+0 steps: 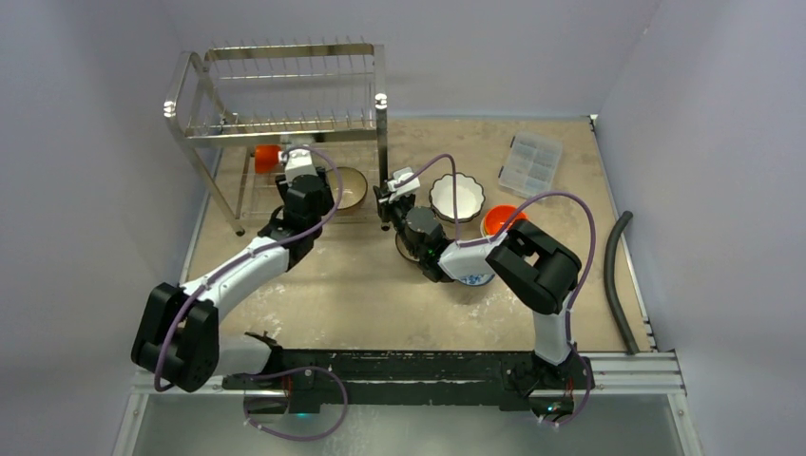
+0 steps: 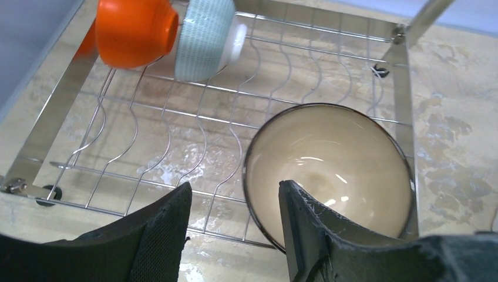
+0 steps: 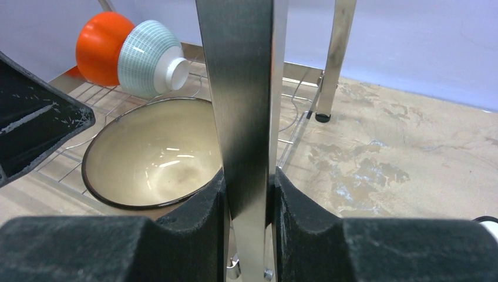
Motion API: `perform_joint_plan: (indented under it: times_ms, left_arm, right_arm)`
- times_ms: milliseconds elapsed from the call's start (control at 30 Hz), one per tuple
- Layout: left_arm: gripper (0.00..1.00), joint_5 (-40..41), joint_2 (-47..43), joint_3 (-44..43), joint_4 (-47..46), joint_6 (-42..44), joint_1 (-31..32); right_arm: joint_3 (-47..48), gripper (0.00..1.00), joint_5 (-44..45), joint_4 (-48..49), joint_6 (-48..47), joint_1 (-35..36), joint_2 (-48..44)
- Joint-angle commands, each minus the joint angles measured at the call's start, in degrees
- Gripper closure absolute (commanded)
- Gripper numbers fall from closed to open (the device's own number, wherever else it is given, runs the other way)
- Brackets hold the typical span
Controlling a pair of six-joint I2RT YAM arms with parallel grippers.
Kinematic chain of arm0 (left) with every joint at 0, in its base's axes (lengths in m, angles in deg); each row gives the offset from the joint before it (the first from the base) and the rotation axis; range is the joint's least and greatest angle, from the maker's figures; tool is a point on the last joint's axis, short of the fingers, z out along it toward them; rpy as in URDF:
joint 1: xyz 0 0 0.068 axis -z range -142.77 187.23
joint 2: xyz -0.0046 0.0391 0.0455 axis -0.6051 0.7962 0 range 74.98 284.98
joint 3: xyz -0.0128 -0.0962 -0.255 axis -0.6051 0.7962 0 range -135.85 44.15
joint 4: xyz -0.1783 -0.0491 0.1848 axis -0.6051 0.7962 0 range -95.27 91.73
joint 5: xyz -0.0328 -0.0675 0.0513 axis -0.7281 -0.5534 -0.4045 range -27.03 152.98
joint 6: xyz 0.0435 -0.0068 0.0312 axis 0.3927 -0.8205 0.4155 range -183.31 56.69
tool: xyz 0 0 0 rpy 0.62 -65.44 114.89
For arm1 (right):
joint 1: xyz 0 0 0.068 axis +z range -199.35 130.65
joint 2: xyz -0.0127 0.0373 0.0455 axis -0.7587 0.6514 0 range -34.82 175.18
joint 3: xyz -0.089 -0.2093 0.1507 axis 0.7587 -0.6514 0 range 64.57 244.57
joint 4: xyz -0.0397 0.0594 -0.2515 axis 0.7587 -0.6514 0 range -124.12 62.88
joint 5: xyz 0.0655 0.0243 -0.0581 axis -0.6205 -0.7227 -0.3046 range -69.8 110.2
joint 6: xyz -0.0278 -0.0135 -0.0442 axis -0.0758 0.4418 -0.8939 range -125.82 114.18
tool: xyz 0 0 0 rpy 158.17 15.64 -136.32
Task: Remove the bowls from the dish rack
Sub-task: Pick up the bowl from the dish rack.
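Observation:
The steel wire dish rack [image 1: 285,85] stands at the far left. On its lower tier [image 2: 176,117] a tan bowl [image 1: 350,187] [image 2: 329,164] [image 3: 152,153] sits upright. An orange bowl [image 2: 132,29] [image 3: 100,47] and a teal-patterned bowl [image 2: 205,38] [image 3: 147,59] lean on their sides behind it. My left gripper [image 2: 235,188] [image 1: 321,185] is open, with the tan bowl's near rim between the fingers, one finger over its inside. My right gripper [image 3: 246,176] [image 1: 388,195] is shut on the rack's front right post [image 3: 241,88].
On the table to the right of the rack sit a white scalloped bowl [image 1: 456,197], an orange bowl [image 1: 499,220] and a blue-patterned bowl [image 1: 472,278] partly under the right arm. A clear compartment box [image 1: 530,163] lies far right, beside a black hose [image 1: 618,280].

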State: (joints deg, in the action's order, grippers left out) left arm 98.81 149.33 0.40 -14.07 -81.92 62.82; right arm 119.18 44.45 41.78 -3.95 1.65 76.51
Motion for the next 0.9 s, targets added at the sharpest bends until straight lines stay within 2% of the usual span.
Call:
perform_joint_plan:
  times_ms: [0,333,533,600,800,867]
  left_arm:
    - [0.45,-6.2,1.0,0.3,-0.9,-7.5,-3.2]
    - [0.46,-12.8,7.6,0.9,-4.9,-12.0,-6.6]
    - [0.54,-14.2,11.0,0.4,-6.3,-12.6,-7.1]
    - [0.61,-14.6,11.9,0.0,-6.2,-12.6,-7.3]
    - [0.96,-14.8,9.2,0.0,-5.3,-11.8,-7.3]
    - [1.0,-14.5,7.0,0.1,-4.4,-11.3,-7.3]
  right_arm:
    - [-2.1,1.0,-4.3,-3.7,2.7,1.5,-0.6]
    - [-2.0,1.0,-4.5,-3.1,2.8,1.5,-0.7]
    - [-2.1,1.0,-4.5,-3.0,2.8,1.5,-0.7]
    - [-2.1,1.0,-4.5,-2.9,2.8,1.5,-0.7]
    - [-2.2,1.0,-4.3,-2.9,2.8,1.5,-0.8]
    - [-2.2,1.0,-4.3,-2.9,2.8,1.5,-0.8]
